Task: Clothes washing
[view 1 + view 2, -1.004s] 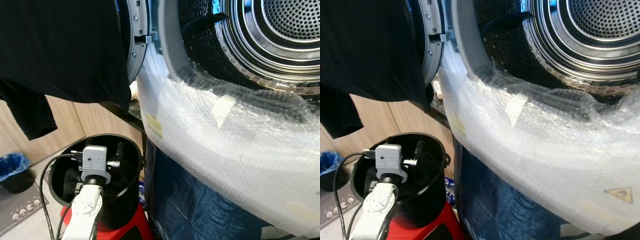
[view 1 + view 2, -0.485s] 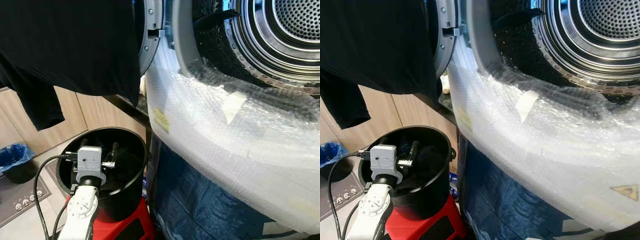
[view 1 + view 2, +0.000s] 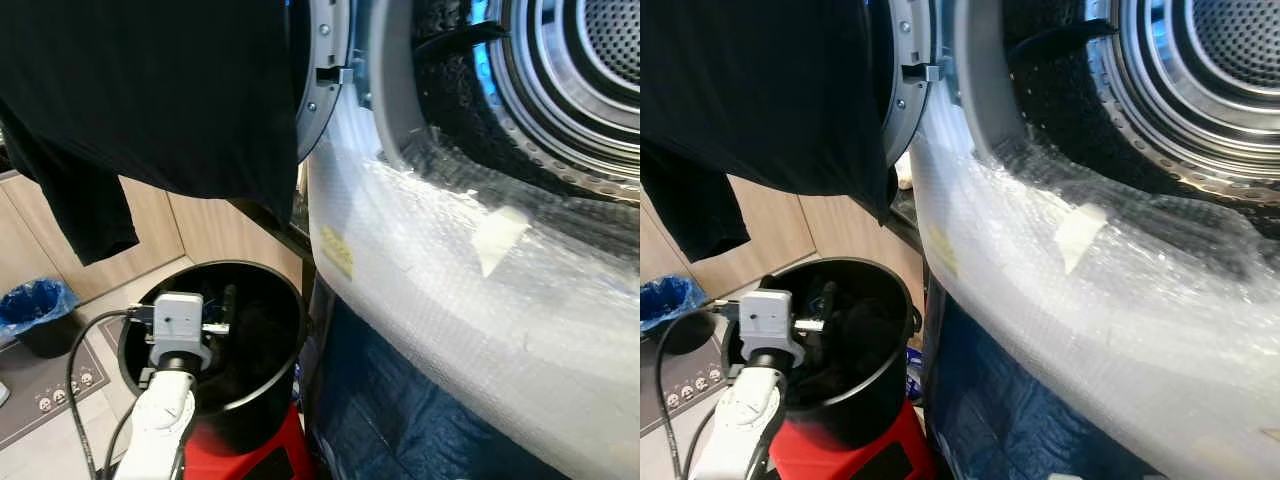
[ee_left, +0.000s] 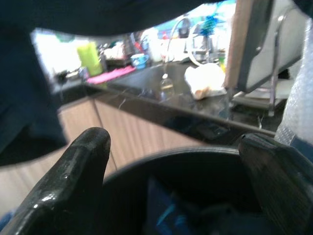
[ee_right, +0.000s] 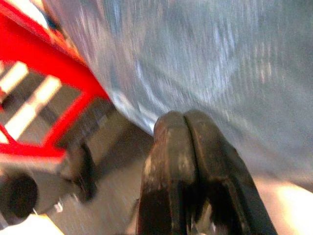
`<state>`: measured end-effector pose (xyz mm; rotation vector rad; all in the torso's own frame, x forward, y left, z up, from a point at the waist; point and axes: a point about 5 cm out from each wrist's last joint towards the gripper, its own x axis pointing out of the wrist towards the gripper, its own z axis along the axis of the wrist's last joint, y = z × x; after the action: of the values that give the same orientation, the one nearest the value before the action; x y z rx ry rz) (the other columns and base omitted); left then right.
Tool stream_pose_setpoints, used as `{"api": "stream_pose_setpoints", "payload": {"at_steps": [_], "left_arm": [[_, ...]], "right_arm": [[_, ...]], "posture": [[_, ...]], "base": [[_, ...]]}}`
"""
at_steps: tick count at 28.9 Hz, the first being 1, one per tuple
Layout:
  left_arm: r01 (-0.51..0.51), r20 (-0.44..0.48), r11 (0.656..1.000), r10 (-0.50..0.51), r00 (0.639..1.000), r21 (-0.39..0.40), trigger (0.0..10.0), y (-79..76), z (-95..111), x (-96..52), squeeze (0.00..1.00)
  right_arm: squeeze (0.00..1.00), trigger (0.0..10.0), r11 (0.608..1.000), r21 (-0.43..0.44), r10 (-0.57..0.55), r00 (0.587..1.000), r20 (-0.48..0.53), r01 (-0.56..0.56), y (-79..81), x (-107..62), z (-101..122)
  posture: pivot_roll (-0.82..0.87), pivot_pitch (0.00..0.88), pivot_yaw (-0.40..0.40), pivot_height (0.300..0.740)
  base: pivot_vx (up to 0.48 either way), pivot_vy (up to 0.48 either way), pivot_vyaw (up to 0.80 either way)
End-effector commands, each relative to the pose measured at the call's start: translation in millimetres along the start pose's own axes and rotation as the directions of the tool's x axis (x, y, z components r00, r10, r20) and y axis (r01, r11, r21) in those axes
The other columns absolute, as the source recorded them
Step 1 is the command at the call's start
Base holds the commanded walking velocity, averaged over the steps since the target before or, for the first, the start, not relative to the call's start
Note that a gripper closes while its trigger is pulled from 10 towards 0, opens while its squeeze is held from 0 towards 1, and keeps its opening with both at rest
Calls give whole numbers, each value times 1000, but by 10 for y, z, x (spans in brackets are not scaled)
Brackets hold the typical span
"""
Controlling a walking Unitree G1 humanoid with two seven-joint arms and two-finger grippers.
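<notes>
Shifting rightward across both eye views since a second ago is the whole scene, so the camera is the thing moving; the left end effector (image 3: pixel 222 305) is keeping its place over the black bucket (image 3: pixel 275 385). Left end effector: hanging at the bucket's mouth, fingers (image 4: pixel 73 181) spread wide apart, gripping nothing. Black bucket: standing upright on a red stool (image 3: pixel 865 455), mouth opening upward, dark clothes (image 3: pixel 855 330) lying inside. Black garment (image 3: pixel 150 90): hanging in the upper left in front of the washer door (image 3: pixel 325 85), long axis running down, one sleeve dangling toward the floor. Washing machine (image 3: pixel 470 300): front wrapped in bubble wrap, drum (image 3: pixel 1210 90) opening toward the camera, drum axis pointing up and right, away from the camera. Right end effector (image 5: pixel 188 147): fingers pressed together, holding nothing, hanging low beside the wrapped machine front near the stool's red legs. Blue-lined bin (image 3: pixel 35 315): sitting on the floor at far left, well apart from the bucket. Worktop (image 4: pixel 161 93): dark, seen beyond the bucket rim, carrying a sink tap and small items.
</notes>
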<state>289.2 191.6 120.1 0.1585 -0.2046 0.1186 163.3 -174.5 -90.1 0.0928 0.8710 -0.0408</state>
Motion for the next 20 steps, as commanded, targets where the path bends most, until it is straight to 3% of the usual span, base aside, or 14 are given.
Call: {"api": "stream_pose_setpoints", "payload": {"at_steps": [1,6,20], "left_arm": [[18,4,1000,-18,1000,-16,10000,-83,22,-1,0],[20,6,1000,-20,1000,-14,10000,-84,24,-2,0],[20,11,1000,-20,1000,-12,10000,-93,22,-29,0]], "right_arm": [[0,10000,1000,-5,-22,999,-30,22,-90,-39,-94],[0,10000,1000,-3,-18,999,-29,18,-81,-38,-94],[0,10000,1000,-21,-9,999,-37,8,-83,-50,-125]], "posture": [[82,48,-13,740],[83,49,-11,740],[82,52,-11,740]], "base": [[315,0,0],[319,0,0],[0,0,0]]}}
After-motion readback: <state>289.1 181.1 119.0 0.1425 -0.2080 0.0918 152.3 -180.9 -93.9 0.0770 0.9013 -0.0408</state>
